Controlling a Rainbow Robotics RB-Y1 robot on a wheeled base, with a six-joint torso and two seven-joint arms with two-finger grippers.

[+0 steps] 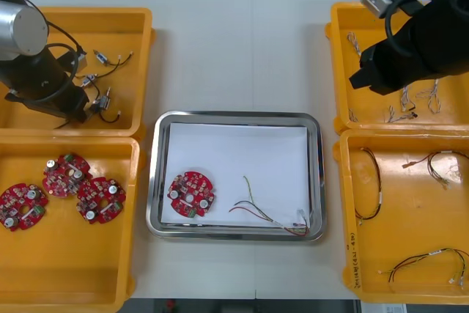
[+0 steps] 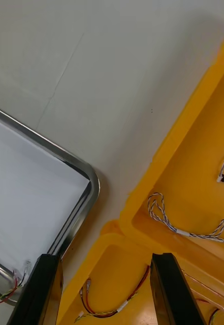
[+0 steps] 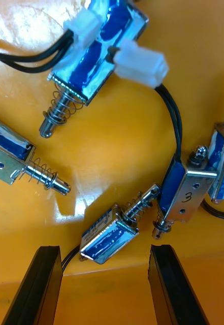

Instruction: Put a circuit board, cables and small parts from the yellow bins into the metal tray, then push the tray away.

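**Tray part-loaded; left arm over the small parts**

Done: the metal tray sits mid-table between the bins. It holds one circuit board on its left side and a red and yellow cable towards its near right corner.

Left to do: no small metal part is in the tray yet, and the tray is not pushed away. I judge the task a little past halfway.

Left gripper: down inside the far-left yellow bin, fingers spread wide, nothing held. Just beyond the fingertips lies a small metal part with a blue-wrapped body, flat on the bin floor.
- Long axis: oblique to the line joining the two fingertips.
- Spring end points away from the fingers, towards a neighbouring part stamped 3 and almost touching it.
- The fingers would probably need turning to close across the body.

Right gripper: hangs by the left wall of the far right bin, near the tray's far right corner. It is wide open and empty. A twisted blue and white cable lies in the far bin beyond it.
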